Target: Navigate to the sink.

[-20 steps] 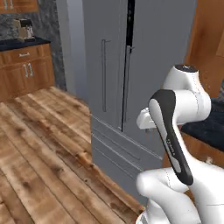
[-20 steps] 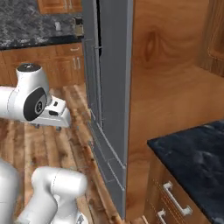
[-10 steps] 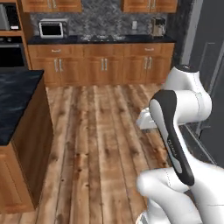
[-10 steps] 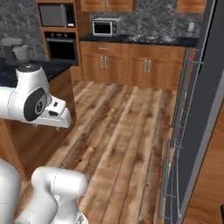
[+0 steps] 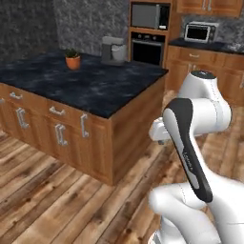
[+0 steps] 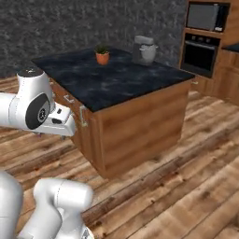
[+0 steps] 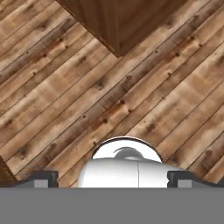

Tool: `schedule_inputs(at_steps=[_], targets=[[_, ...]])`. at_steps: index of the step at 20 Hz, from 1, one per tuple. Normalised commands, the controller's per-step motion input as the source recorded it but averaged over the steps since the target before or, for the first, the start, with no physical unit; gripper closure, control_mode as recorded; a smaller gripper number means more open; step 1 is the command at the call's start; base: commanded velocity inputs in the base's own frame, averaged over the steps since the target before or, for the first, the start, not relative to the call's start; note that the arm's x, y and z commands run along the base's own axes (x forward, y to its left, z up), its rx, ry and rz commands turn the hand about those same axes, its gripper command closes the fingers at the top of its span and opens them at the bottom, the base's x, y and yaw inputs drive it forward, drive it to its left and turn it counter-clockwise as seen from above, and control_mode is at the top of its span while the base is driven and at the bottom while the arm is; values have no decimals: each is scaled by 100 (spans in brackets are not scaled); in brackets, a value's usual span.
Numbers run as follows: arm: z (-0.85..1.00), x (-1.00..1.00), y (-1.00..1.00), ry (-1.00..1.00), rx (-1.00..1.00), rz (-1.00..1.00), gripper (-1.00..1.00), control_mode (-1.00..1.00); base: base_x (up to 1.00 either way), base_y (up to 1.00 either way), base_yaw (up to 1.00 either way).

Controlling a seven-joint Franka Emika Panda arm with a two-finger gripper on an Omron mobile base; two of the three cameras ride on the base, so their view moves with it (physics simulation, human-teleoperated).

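- One kitchen island (image 5: 95,90) takes up most of the scene, with a dark marbled stone top and wooden sides. No basin or faucet on the part of the top that's in frame, so I can't tell where the sink is from here.
- On the island: one small potted plant (image 5: 73,60) in an orange pot, and one grey stand mixer (image 5: 113,50) at the far end. They sit well apart from each other.
- The island's long side has drawers and doors with silver handles (image 5: 58,135); I count about seven in the left base view, two on the drawers and five on the doors.
- Back wall: one tall oven stack, with a built-in microwave (image 5: 149,15) sitting over one black wall oven (image 5: 149,48).
- Just right of that, one silver countertop microwave (image 5: 202,32) on a dark counter over wooden cabinets.
- Wood plank floor (image 7: 65,96) everywhere; the hand view looks straight down at it, with one corner of the island (image 7: 120,24) poking in at the top.
- The gripper (image 7: 113,179) hangs over the floor, holding nothing. Its two dark tips sit far apart at the bottom corners, so it looks spread wide.
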Motion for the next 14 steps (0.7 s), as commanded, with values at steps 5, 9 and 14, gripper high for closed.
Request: schedule_inputs(at_steps=[5,9,14], targets=[[0,0,0,0,0,0,-100,100,19,8,100],[0,0,0,0,0,0,-100,100,21,2,100],[0,0,0,0,0,0,-100,100,35,0,100]])
